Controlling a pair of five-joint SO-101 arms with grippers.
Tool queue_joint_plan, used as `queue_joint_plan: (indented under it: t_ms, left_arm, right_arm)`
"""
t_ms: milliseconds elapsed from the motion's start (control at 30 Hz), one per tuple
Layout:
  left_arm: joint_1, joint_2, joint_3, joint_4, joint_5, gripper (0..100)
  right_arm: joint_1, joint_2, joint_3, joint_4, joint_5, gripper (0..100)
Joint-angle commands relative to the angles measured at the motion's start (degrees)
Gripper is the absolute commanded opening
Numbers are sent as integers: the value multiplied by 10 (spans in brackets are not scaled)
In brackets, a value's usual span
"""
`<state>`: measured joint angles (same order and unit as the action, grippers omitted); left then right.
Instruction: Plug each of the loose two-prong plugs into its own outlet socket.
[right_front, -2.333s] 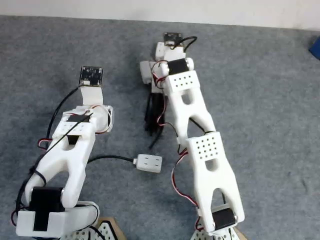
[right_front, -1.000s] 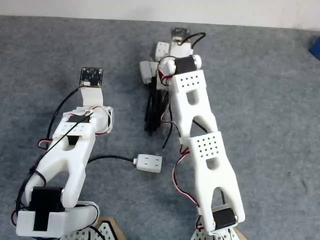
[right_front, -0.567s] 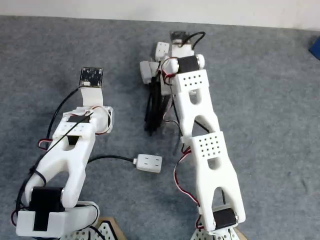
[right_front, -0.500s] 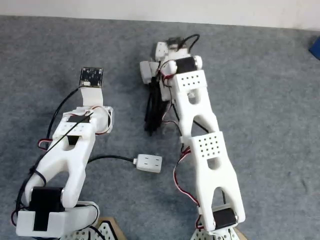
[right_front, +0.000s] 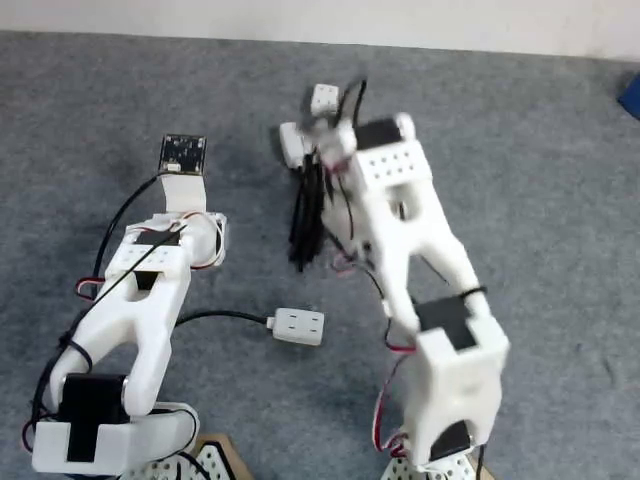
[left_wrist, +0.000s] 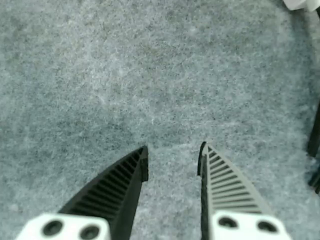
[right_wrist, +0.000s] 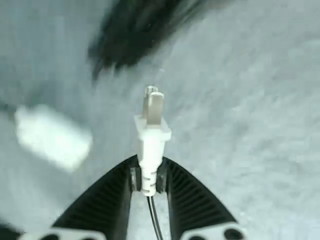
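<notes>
Our right gripper is clamped on a white plastic two-prong plug. It pinches the plug low on the body, just where its thin black cord leaves, and the metal prongs point straight out beyond the fingertips. The plug is held over the grey carpeted tabletop, close to the bundle of black cables. The white rectangular outlet socket block lies well apart from the plug, on the tabletop between the two arms, at the end of its own black lead. Our left gripper has its fingers apart and empty over bare carpet.

We see several ways this could go wrong:

- **Plug pivoting:** The hold is narrow and sits at the tail of the plug. When the prongs meet the socket face, we expect the plug could pivot and skate past the slots.
- **Socket block sliding:** Nothing pins the socket block, so a push may slide it along the carpet instead of seating the prongs. The left gripper would have to brace it.
- **Cord snagging:** The cord runs back between the gripper's fingers. It could snag there and drag the plug askew, or pull it out of the grip.
- **Wrong pairing:** Small white pieces lie by the bundle's far end. We cannot tell whether they are plugs or sockets, so pairing the wrong ones is possible.
</notes>
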<state>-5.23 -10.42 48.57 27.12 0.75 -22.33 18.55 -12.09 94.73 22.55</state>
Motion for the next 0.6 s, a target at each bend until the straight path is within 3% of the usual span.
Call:
queue_joint_plan:
  t_ms: [0,200,467,567]
  left_arm:
    - [7,-20,-4,-8,1,178]
    - [8,-19,-3,-7,1,178]
    - [9,-19,-3,-7,1,178]
    - [9,-19,-3,-7,1,178]
  right_arm:
    - [29,-97,283,-168,34,11]
    - [36,-182,449,-365,20,11]
    - [17,-248,531,-429,4,18]
    - [8,-276,560,-429,4,73]
